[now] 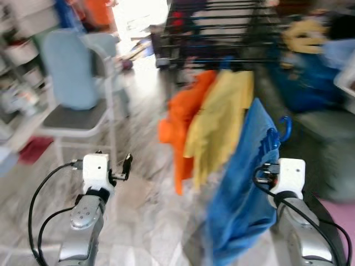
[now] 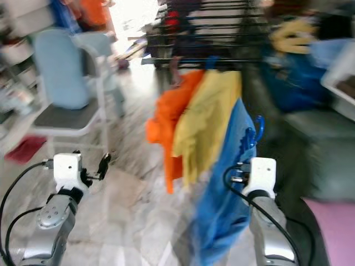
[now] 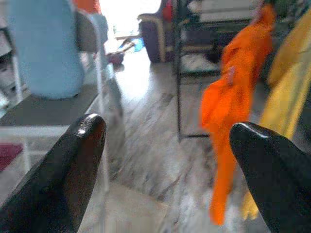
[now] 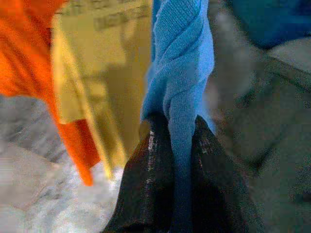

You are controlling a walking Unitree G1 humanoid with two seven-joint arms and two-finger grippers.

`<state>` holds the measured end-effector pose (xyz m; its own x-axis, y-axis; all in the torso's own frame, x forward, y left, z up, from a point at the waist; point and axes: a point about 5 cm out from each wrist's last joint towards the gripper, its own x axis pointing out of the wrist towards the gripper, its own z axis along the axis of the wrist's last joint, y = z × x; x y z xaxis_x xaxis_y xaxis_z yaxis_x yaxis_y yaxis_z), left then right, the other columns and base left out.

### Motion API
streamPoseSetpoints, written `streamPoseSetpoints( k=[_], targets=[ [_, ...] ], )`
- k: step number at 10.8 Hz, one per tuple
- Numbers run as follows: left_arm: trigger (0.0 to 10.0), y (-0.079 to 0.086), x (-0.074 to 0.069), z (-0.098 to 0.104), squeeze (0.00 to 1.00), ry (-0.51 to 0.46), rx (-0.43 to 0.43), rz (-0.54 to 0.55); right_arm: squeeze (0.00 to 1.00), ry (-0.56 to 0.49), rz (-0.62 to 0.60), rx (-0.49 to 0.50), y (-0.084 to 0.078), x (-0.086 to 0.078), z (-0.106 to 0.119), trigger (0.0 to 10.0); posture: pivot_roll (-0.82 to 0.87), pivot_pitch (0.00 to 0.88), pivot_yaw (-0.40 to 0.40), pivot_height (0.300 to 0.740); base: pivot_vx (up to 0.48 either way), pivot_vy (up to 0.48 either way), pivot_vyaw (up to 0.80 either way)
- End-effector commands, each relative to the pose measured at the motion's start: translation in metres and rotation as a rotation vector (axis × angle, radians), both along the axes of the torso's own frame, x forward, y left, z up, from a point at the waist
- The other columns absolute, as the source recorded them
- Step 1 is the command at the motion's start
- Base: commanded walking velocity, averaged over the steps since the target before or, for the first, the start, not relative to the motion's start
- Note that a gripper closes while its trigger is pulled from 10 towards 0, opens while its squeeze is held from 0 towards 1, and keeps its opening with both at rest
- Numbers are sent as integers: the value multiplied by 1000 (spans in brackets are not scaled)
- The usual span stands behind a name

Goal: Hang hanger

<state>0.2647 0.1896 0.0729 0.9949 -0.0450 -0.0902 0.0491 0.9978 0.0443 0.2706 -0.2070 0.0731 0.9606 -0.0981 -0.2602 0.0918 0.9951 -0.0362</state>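
A black rack [image 1: 222, 33] stands across the far side of the marble floor [image 1: 144, 205], its bars blurred by camera motion. From its near bar hang an orange garment [image 1: 183, 122] and, just beside it toward the right, a yellow garment [image 1: 219, 119]; the two overlap. To the left of the rack a white chair [image 1: 77, 119] with a grey seat carries a pale blue cover [image 1: 66, 69] over its back. On the right sits a grey-green sofa [image 1: 327, 149] with blue cloth [image 1: 310, 83] heaped behind it.

In front of the yellow garment, lower and nearer the robot, a blue garment [image 1: 247, 183] hangs down toward the floor. At its top a blue hanger [image 1: 284, 128] shows its hook, apart from the rack's bar and not on it. The right gripper [image 4: 177, 141] is pinched on a twisted fold of the blue garment, cloth squeezed between its two black fingers [image 4: 146, 194]; the hanger itself probably sits inside the cloth there, though the blur leaves that unclear.

The left gripper [image 3: 167, 145] is raised at the left, in front of the chair, fingers spread wide with nothing between them, facing the floor and the orange garment.
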Motion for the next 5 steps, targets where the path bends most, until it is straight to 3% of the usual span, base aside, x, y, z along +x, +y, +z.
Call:
streamPoseSetpoints(
  k=[1, 5],
  targets=[
    [10000, -1, 2, 4, 0, -7, -6, -7, 0, -43, 5, -2, 1, 3, 11, 10000, -112, 0, 58, 740, 386, 0, 0],
    [10000, -8, 3, 1, 0, 11, -20, -43, 0, -32, -26, -23, 0, 0, 10, 10000, -138, 0, 66, 740, 452, 0, 0]
  ],
)
